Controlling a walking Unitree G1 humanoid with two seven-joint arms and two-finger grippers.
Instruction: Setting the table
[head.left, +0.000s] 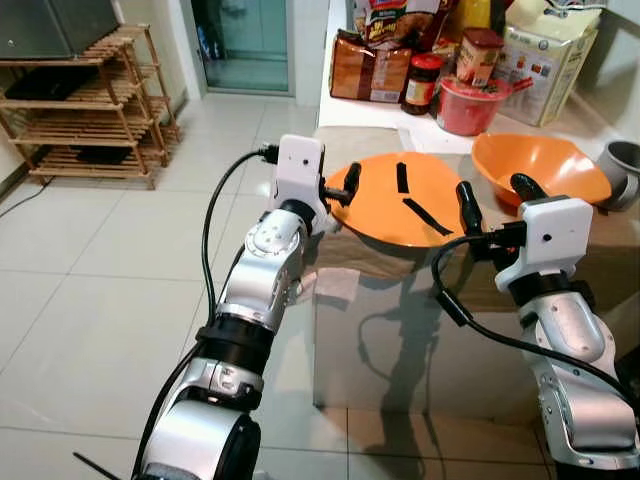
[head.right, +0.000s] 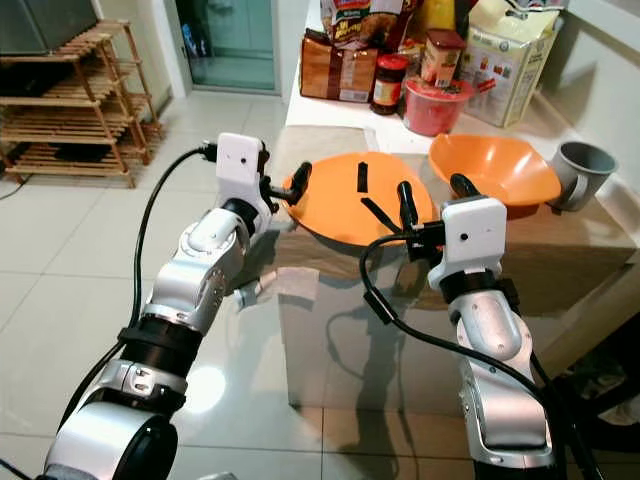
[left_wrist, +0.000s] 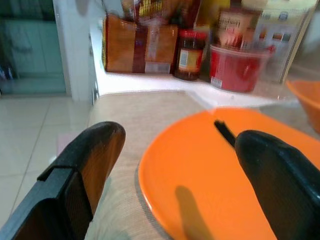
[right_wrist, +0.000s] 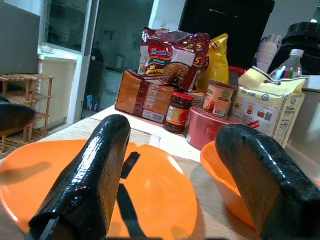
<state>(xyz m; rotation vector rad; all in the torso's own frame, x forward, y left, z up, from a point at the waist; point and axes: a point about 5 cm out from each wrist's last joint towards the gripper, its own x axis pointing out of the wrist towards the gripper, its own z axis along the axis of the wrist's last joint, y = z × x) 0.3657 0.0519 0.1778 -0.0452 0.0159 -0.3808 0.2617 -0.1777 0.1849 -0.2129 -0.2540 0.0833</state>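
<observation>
- Step in hand, as a judgement: taking hold of the orange plate that lies on the table, to set it in its place.
- Best to slide the left gripper a little further over the plate's near left rim, so that one finger goes under the edge and one above, and only then to close.
- Better to grip the rim, not the flat middle; the plate looks smooth and thin, so likely to slip under a weak pinch.
- Good to keep the plate level when lifting; the two black strips on it are tape, stuck flat, and will not slide off.
- Also to watch the orange bowl just beside the plate on the right, and the grey mug at the table's far right edge; a wide swing could knock them.
- Left gripper: jaws wide open, holding nothing; in the left wrist view the plate's rim sits between the two fingers, seemingly not yet touched.
- Right gripper: jaws wide open too, empty, hovering between the plate and the bowl, near both; contact with either not possible to tell.
- Red tub, jar and food packets stand on the white counter behind, well apart from both grippers.
</observation>
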